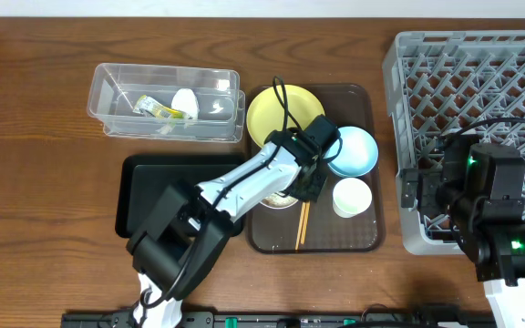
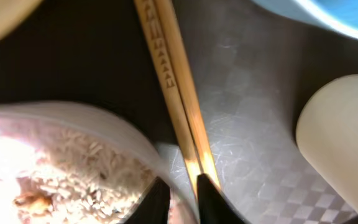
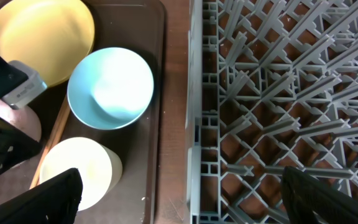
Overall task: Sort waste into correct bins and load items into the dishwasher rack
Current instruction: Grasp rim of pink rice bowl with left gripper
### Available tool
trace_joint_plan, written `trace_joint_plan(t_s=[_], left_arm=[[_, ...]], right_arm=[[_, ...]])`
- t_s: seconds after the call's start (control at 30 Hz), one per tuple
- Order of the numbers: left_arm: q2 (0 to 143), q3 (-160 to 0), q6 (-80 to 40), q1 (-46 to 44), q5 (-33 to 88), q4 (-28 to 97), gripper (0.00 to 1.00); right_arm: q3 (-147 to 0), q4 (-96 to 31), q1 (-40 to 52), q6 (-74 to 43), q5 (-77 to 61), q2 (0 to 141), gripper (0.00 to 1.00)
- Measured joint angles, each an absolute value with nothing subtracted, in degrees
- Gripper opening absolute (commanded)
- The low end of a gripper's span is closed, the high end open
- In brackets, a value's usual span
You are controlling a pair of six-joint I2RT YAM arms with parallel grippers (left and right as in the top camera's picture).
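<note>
1. The left pincer [image 2: 182,196] hangs low over the brown tray [image 1: 358,237], at the edge of the white bowl [image 2: 104,130].
2. Its fingers stand close together with a narrow gap. The bowl's rim runs into that gap, and the chopsticks [image 2: 179,106] end right at the tip of one finger. I cannot tell whether it grips anything.
3. The chopsticks lie flat on the brown tray, side by side and touching, between the white bowl and the cup [image 1: 351,197].
4. Rice [image 2: 61,162] sits inside the white bowl.
5. The blue bowl [image 1: 352,150] stands on the same tray, just beside the cup, and the plate [image 1: 276,114] is at the tray's far left corner.
6. The tub [image 1: 108,100] is on the desk [image 1: 35,182] left of the plate, and holds the wrapper [image 1: 153,109] and the paper [image 1: 184,100].
7. The black tray [image 1: 144,196] lies on the near side of the tub, with the left arm crossing over its right end.
8. The rack [image 1: 481,73] stands at the desk's right, with no dishes showing in it.
9. The right pincer [image 3: 182,202] is spread wide and holds nothing, hovering over the rack's left wall beside the brown tray.
</note>
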State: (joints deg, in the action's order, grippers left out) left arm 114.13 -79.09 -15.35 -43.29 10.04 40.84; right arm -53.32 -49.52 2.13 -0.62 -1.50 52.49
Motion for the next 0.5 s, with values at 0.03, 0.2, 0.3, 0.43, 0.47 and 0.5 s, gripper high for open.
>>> trace_joint_plan(t_s=[0.03,0.2,0.3,0.43,0.47,0.5], left_arm=[[114.1,-79.1,-15.4,-43.3,9.7,41.0,0.06],[112.7,-79.1,-15.4,-43.2,8.3,41.5,0.06],[111.1,-79.1,-15.4,-42.6,8.1,42.6,0.06],[105.5,-79.1,-15.3,-39.7,8.4,45.6,0.06],[103.8,-79.1,-15.3,-38.8,8.4,46.5,0.06],[101.7,-79.1,-15.4,-37.6,8.5,47.6,0.06]], right_arm=[[-53.3,-49.5,2.1,-0.6,-1.5,52.5,0.99],[-53.3,-49.5,2.1,-0.6,-1.5,52.5,0.99],[-53.3,-49.5,2.1,-0.6,-1.5,52.5,0.99],[-53.3,-49.5,2.1,-0.6,-1.5,52.5,0.99],[-53.3,-49.5,2.1,-0.6,-1.5,52.5,0.99],[-53.3,-49.5,2.1,-0.6,-1.5,52.5,0.99]])
